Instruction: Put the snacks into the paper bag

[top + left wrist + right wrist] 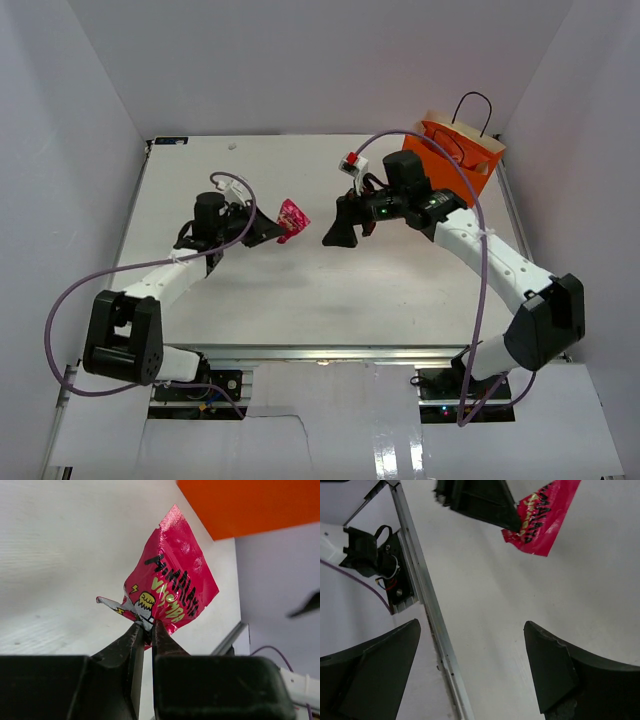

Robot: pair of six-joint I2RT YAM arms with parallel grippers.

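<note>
L tool [148, 626] is clamped on the lower edge of the pink wrapper [172, 580], jaws nearly together w/ the foil pinched between the tips. The wrapper sticks up from the tips, over the middle of the desk [300, 290], and looks raised off it. R tool [470, 630] is spread wide w/ nothing between its fingers. It faces the wrapper from the right, near but apart. Orange paper bag [455, 155] stands upright at the desk's far right corner, behind the R arm, well apart from the wrapper.

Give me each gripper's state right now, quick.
Left gripper: closed, pinching the pink wrapper by one edge.
Right gripper: open, holding nothing.
</note>
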